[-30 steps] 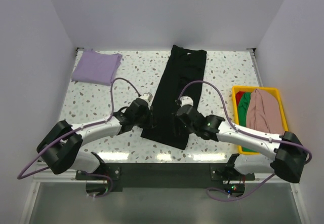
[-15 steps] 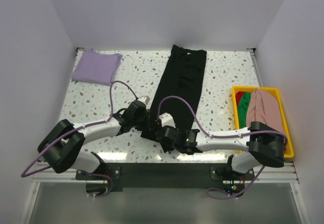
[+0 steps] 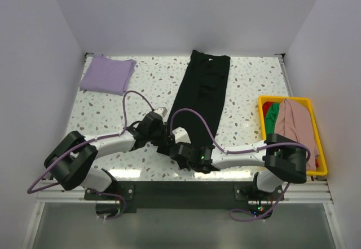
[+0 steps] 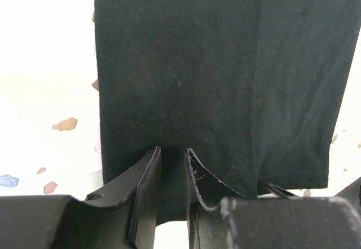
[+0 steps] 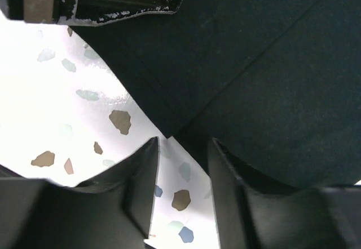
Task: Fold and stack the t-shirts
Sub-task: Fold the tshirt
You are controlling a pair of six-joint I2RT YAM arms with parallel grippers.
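Observation:
The black t-shirt [image 3: 202, 94] lies folded into a long strip from the table's back toward the near edge. My left gripper [image 3: 164, 138] sits at its near left corner. In the left wrist view the left gripper [image 4: 172, 156] has narrow jaws over the black t-shirt [image 4: 214, 74] at its hem. My right gripper [image 3: 176, 150] reaches across low, just in front of that corner. In the right wrist view the right gripper [image 5: 183, 145] is open over bare table, one finger [image 5: 231, 170] over the black t-shirt [image 5: 265, 69]. A folded lavender t-shirt [image 3: 107, 74] lies back left.
A yellow bin [image 3: 285, 97] stands at the right edge and holds a pink t-shirt [image 3: 296, 122], a green one [image 3: 273, 119] and a bit of red cloth. White walls close in the speckled table [image 3: 146, 85]. Purple cables loop above both arms.
My right arm has swung from the shirt's right side across to its near left corner, and its jaws have narrowed a little. The left gripper has barely moved.

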